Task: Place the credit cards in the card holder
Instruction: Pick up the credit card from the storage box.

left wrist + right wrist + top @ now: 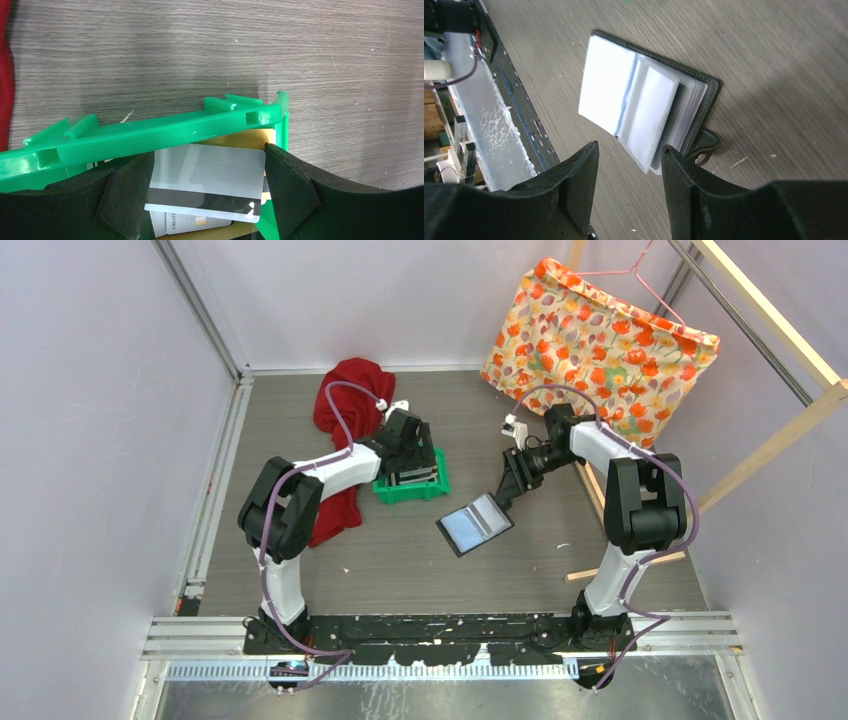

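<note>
grey wood-grain table (400, 570) under everything. far right, a flowered bag (600, 340); far left, a red cloth (350, 390), a green bin (412, 490) just beside it. right of centre, the card holder (475, 524), spread open, pale pockets up. in the bin, the credit cards (185, 222), a grey card (210, 175) topmost. left hand (207, 160) spread wide astride that card, fingers (292, 190) at its short edges; gripped or not, cannot tell. right hand (630, 146) half open, empty, over the card holder.
</note>
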